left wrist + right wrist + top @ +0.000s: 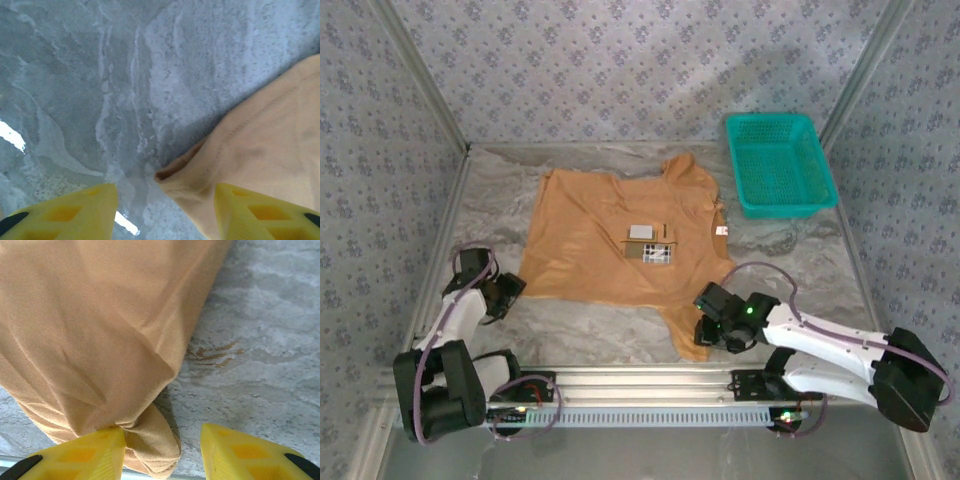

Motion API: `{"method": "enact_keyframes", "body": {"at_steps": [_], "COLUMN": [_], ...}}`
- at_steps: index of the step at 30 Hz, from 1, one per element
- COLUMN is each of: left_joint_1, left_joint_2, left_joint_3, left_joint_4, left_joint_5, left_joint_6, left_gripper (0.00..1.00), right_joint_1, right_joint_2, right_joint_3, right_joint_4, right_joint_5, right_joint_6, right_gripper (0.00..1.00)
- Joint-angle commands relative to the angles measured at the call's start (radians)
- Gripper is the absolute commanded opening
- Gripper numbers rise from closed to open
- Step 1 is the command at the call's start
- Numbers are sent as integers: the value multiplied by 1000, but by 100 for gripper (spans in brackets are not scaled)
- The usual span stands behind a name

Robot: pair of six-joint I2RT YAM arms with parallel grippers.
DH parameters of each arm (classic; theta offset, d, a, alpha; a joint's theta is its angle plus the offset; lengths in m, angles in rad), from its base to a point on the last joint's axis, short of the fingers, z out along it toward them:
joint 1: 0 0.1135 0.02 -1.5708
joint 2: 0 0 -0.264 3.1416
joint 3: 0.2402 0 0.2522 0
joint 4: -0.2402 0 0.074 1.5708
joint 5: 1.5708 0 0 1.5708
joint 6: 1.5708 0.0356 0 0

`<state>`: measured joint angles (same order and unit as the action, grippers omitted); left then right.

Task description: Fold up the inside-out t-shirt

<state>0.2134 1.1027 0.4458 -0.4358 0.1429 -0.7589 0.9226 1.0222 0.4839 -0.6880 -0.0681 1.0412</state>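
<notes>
The tan inside-out t-shirt (pixel 610 235) lies spread on the marble table, with a small white label (pixel 642 232) near its middle. A narrow tail of it (pixel 688 335) trails toward the near edge. My left gripper (pixel 506 291) sits at the shirt's near-left corner. In the left wrist view that corner (pixel 250 150) reaches in between the yellow fingers (pixel 75 210), which stand apart; the gripper (pixel 165 215) is open. My right gripper (pixel 712 322) is at the tail. The bunched end (pixel 150 445) rests against one finger (pixel 80 455), with a gap to the other; the gripper (pixel 162 452) is open.
A teal mesh basket (pixel 780 165) stands at the back right corner, apart from the shirt. A small white tag (pixel 722 231) lies beside the shirt's right edge. Patterned walls close in the table on three sides. A metal rail (pixel 650 380) runs along the near edge.
</notes>
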Motion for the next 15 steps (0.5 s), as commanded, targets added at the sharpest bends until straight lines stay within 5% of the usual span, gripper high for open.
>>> {"method": "enact_keyframes", "body": {"at_steps": [1, 6, 10, 12, 15], "left_joint_1": [-5, -5, -5, -5, -5], "left_joint_2": [43, 118, 136, 121, 66], "left_joint_3": [-21, -8, 15, 31, 71], "left_joint_4": [77, 124, 113, 87, 21], "left_joint_5": [32, 35, 37, 35, 29], "left_joint_6": [-19, -14, 2, 10, 18], "left_gripper": [48, 40, 14, 1, 0], "right_joint_1": [-4, -7, -10, -14, -48], "right_joint_2": [28, 72, 82, 73, 33], "right_joint_3": [-5, 8, 27, 49, 109], "right_joint_4": [27, 50, 45, 10, -62], "right_joint_5": [-13, -18, -23, -22, 15], "right_joint_6": [-33, -46, -52, -56, -75], "right_gripper": [44, 28, 3, 0, 0]}}
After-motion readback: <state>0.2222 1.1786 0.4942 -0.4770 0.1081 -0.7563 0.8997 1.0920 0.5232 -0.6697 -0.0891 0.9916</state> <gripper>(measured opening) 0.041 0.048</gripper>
